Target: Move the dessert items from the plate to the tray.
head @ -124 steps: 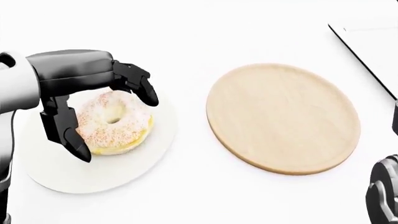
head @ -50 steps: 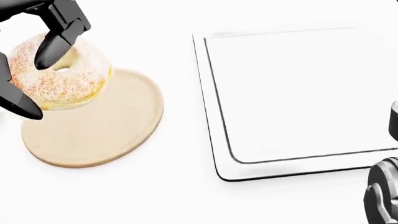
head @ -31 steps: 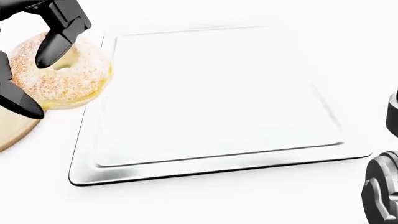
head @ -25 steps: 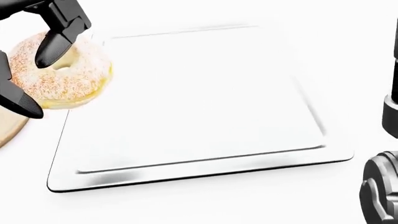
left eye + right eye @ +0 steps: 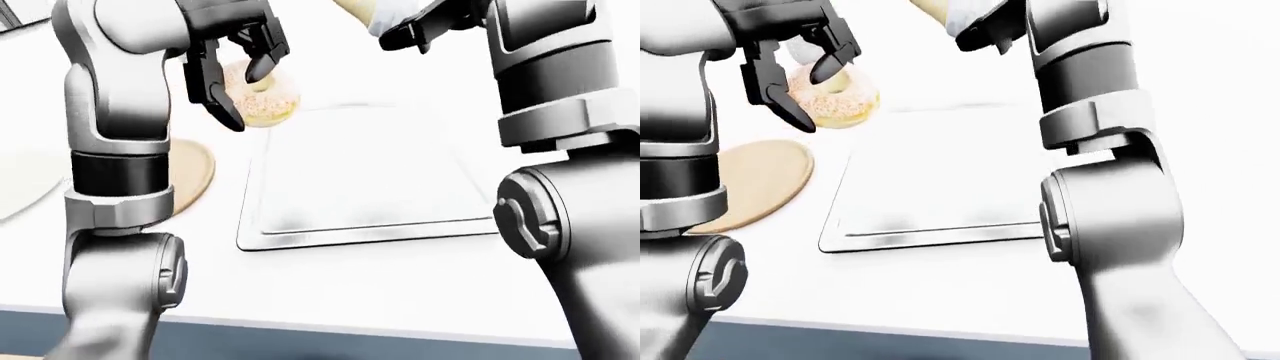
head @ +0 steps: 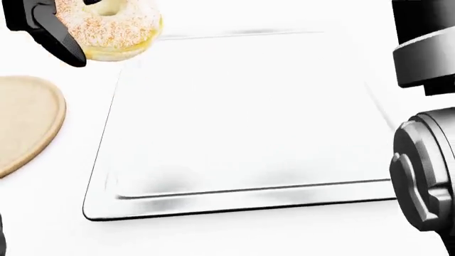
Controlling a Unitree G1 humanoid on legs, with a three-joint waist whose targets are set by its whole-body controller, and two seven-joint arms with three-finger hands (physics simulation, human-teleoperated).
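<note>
Left-eye view: The left hand is raised near the top of the view, and its black fingers close around a sugar-dusted doughnut. One finger sits in the doughnut's hole and another runs down its left flank. The doughnut is held in the air over the top-left corner of the white tray. The tray lies flat on the white counter. A round wooden board lies just left of the tray, apart from it. The edge of a white plate shows at the far left. The right hand is raised at the top of the view, above the tray's far edge. Its dark fingers are partly cut off by the frame, and their spread cannot be told.

Head view: The doughnut appears at the top left, gripped by the left hand's fingers, with one dark finger lying along its left side. It hangs above the tray's upper-left corner and does not touch the tray surface. The wooden board shows at the left edge, separate from the tray. A grey joint of the right arm fills the right edge.

Right-eye view: The arrangement is the same. The doughnut is held in the left hand, above and between the wooden board and the tray's upper-left corner.
</note>
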